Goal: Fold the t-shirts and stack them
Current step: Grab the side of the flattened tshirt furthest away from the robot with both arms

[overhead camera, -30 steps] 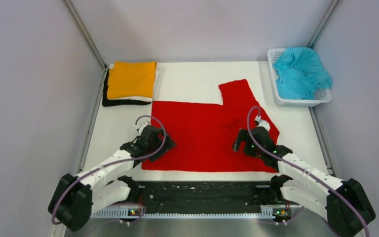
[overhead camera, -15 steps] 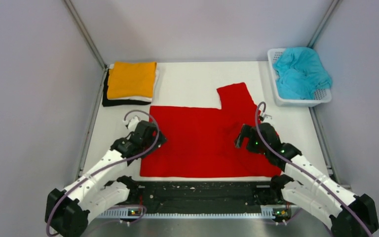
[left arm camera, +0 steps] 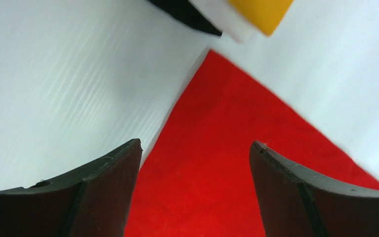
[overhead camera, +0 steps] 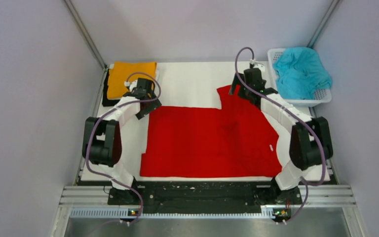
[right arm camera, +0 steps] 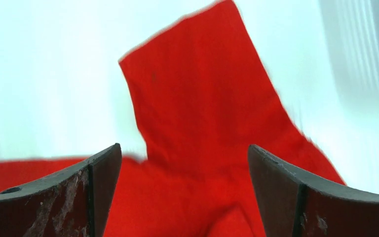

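The bright red t-shirt (overhead camera: 202, 140) lies spread flat on the white table, one sleeve (overhead camera: 233, 96) pointing to the far side. My left gripper (overhead camera: 145, 107) is open and empty over the shirt's far left corner (left arm camera: 227, 163). My right gripper (overhead camera: 238, 90) is open and empty over the sleeve (right arm camera: 197, 89). A folded stack sits at the far left: the orange shirt (overhead camera: 131, 79) on top, white and black (overhead camera: 109, 101) beneath; its corner shows in the left wrist view (left arm camera: 261, 12). The teal shirt (overhead camera: 301, 69) lies crumpled in the basket.
The white perforated basket (overhead camera: 303, 102) stands at the far right corner. Grey walls close in the table on the left, right and back. Bare white table (overhead camera: 190, 79) lies between the stack and the sleeve.
Both arms have reached from the near part of the red shirt out to its far edge, the left to the far left corner, the right to the sleeve. The shirt lies about as before.
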Tool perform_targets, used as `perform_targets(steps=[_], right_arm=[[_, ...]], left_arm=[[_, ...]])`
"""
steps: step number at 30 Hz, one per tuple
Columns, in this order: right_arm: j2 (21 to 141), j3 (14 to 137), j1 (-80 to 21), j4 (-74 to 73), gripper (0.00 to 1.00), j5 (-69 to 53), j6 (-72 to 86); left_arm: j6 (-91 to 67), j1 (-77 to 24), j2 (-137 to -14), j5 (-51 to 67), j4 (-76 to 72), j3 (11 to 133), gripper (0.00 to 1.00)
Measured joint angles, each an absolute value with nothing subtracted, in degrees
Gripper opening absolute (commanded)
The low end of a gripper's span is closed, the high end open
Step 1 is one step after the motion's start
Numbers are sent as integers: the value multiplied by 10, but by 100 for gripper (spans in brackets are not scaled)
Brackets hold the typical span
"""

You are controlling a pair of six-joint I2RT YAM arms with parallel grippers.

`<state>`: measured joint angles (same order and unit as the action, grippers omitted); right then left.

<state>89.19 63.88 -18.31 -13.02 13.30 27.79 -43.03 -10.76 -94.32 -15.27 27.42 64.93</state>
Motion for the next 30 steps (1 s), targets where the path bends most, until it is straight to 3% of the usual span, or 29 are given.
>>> perform_targets(steps=[6, 14, 19, 22, 30], right_arm=[[1076, 824, -166, -133, 92, 141, 229], [1245, 971, -156, -160, 91, 175, 186], [1310, 1042, -156, -165, 90, 183, 167], [1326, 1061, -156, -175, 89, 184, 161], [1387, 1142, -156, -194, 79, 189, 150]], left_arm=[[-414, -88, -1069, -147, 274, 735, 76], [-406, -81, -1152, -126, 304, 821, 59], [-405, -80, -1160, -124, 315, 832, 32], [-404, -78, -1160, -111, 312, 828, 2], [-404, -76, -1135, -83, 274, 787, 0]])
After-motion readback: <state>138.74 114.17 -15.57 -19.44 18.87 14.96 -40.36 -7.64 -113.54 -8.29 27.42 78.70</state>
